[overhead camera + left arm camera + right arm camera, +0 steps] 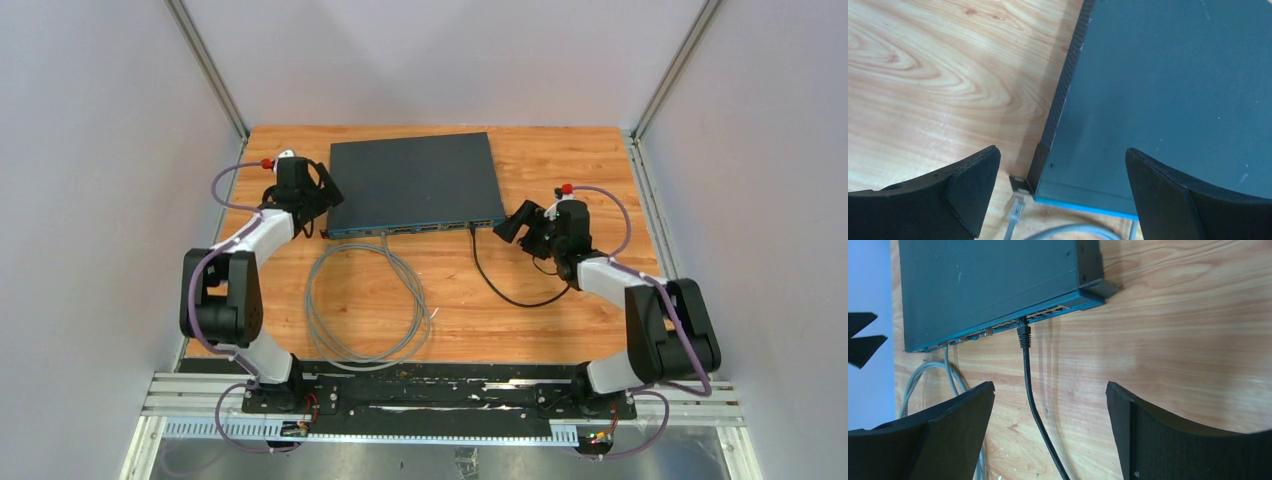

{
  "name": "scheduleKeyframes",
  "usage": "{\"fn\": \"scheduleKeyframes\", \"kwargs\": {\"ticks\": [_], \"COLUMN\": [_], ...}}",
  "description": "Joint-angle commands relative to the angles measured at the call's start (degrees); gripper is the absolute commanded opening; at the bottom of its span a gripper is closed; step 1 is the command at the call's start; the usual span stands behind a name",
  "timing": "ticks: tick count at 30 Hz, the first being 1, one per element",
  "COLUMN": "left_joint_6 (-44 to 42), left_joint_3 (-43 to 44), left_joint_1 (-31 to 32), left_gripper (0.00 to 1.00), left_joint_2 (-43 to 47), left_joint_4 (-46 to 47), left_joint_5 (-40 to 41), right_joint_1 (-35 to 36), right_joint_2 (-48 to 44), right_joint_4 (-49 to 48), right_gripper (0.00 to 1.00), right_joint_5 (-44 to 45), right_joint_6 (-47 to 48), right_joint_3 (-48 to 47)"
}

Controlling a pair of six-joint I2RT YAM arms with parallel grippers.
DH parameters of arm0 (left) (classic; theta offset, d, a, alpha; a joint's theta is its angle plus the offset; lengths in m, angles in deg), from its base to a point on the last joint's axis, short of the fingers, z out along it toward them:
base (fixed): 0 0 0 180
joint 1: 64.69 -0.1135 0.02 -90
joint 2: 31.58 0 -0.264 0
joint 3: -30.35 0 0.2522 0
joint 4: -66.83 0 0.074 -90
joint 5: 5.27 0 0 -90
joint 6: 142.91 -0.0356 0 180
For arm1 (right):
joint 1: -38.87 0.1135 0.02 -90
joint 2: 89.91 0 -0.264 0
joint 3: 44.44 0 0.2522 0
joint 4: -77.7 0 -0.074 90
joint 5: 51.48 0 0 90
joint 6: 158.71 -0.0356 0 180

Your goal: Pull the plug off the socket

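Two-armed approach: straddles switch (415, 180) corner, frame's upper left, with spread left gripper (1060, 170), likely for bracing; aims right gripper (1050, 395), likewise spread and empty, at seated black plug (1023, 335).

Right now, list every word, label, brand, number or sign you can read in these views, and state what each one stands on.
No text is readable in any view.
On the switch, the top is plain dark, with no brand or label showing.
On its front strip, any port markings are too small and blurred to read.
The black cable and grey cable show no print.
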Motion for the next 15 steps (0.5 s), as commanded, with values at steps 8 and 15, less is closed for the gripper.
{"fn": "scheduleKeyframes", "kwargs": {"ticks": [8, 15], "left_joint_6": [-2.89, -4.45], "left_joint_3": [6.36, 6.58], "left_joint_1": [-1.75, -1.96], "left_gripper": [1.0, 0.95], "left_joint_2": [-13.53, -16.19], "left_joint_4": [2.69, 3.2], "left_joint_5": [-8.89, -12.41], "right_joint_1": [6.09, 6.42], "right_joint_2": [17.42, 24.93], "right_joint_4": [-20.67, -33.43], "right_gripper": [0.77, 0.71], "right_joint_5": [3.18, 2.13], "right_joint_6": [-10.67, -16.42], "right_joint_3": [-4.32, -2.54]}}
